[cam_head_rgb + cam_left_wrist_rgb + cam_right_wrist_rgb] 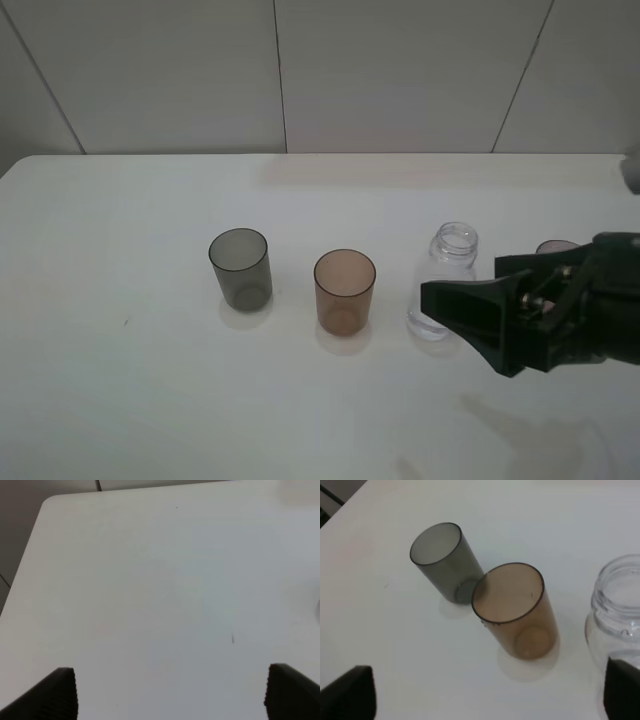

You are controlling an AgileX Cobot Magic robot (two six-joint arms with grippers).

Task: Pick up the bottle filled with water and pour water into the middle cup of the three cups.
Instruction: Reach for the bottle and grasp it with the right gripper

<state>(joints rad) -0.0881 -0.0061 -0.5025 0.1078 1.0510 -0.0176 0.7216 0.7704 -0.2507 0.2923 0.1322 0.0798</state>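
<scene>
Three cups stand in a row in the exterior view: a smoky grey cup (239, 268), the amber middle cup (344, 290), and a pink cup (556, 246) showing only its rim behind my right arm. The clear bottle (445, 280) stands upright and capless between the amber and pink cups. My right gripper (460, 280) hovers at the bottle's right side, jaws wide open and empty. In the right wrist view the bottle (620, 610) sits just beyond one fingertip (622, 690), with the amber cup (512, 607) and grey cup (442, 560) farther off. My left gripper (175, 700) is open over bare table.
The white table (150, 400) meets a white panelled wall (280, 70) at the back. A small dark speck (125, 321) lies left of the grey cup. The table's far left corner (47, 502) shows in the left wrist view.
</scene>
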